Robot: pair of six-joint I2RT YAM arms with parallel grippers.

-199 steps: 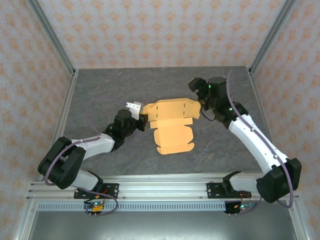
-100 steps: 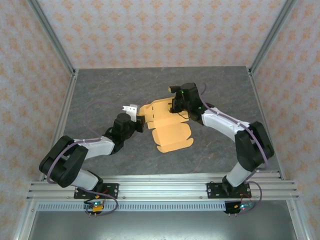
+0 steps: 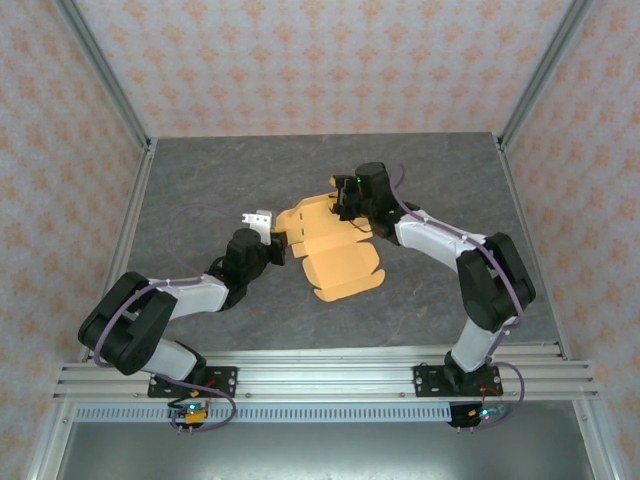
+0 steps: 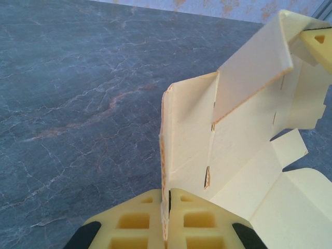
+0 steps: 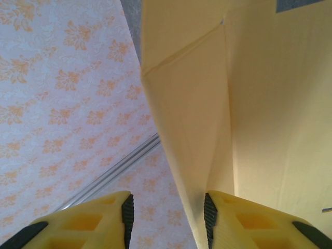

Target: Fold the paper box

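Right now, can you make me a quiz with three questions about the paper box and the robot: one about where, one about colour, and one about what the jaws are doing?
1. Where is the paper box?
A) on the grey table
B) stuck up on the wallpaper
C) on the metal rail at the front

2. What colour is the paper box?
A) dark blue
B) light orange-tan
C) black

3. What are the left jaws doing?
A) standing wide open above the table
B) holding a cup
C) shut on an edge of the paper box

Answers:
1 A, the top view shows it sitting on the grey table.
2 B, the views all show pale orange-tan card.
3 C, the left wrist view shows the card's edge pinched between them.
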